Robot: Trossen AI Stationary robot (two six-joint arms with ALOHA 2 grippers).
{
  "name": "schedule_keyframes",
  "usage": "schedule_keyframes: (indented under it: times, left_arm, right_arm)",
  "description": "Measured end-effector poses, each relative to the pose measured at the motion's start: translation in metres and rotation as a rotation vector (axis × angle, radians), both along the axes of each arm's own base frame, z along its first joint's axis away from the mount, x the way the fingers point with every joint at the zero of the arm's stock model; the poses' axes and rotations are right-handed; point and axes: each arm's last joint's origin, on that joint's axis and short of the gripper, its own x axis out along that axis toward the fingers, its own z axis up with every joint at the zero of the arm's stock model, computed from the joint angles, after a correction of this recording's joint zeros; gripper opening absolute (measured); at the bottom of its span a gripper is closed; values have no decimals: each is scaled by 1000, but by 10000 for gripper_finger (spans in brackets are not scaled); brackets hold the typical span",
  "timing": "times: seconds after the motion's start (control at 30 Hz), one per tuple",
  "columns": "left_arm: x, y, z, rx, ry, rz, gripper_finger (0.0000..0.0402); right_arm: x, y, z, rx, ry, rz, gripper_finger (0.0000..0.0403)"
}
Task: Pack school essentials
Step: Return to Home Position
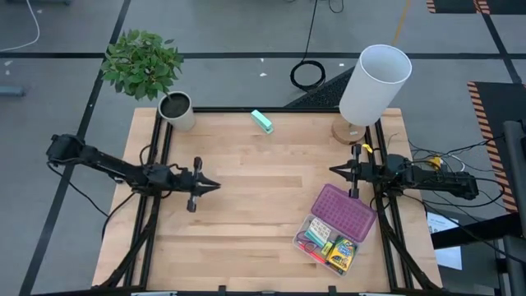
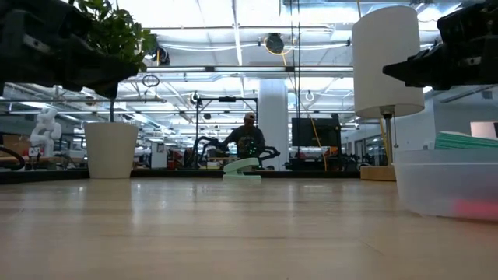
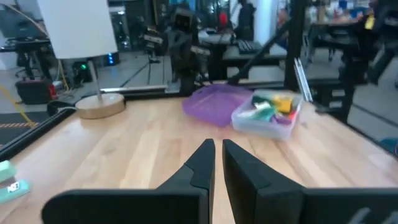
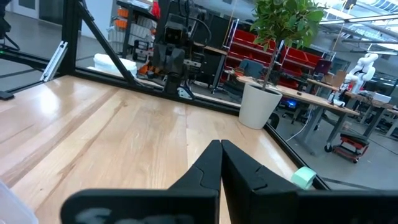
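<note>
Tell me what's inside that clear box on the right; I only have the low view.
Observer: From above, the clear box holds a green-yellow crayon box and other small stationery that I cannot tell apart.
Operator: Report the lid.
Observer: The purple lid lies open on the table, right against the box.
Operator: Give me the pincers.
Observer: Both are shut and empty. The left pincer is over the table's left-middle, and the right pincer is near the right edge, just beyond the lid.
</note>
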Motion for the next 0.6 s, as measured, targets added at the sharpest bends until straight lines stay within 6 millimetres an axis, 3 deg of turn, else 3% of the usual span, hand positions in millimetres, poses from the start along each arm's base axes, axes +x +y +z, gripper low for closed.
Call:
schedule_keyframes:
  times: [0.6]
  left_arm:
    - [-30, 10, 10, 76, -25, -72, 35]
  right_arm:
    - [0, 0, 0, 0, 1, 1, 0]
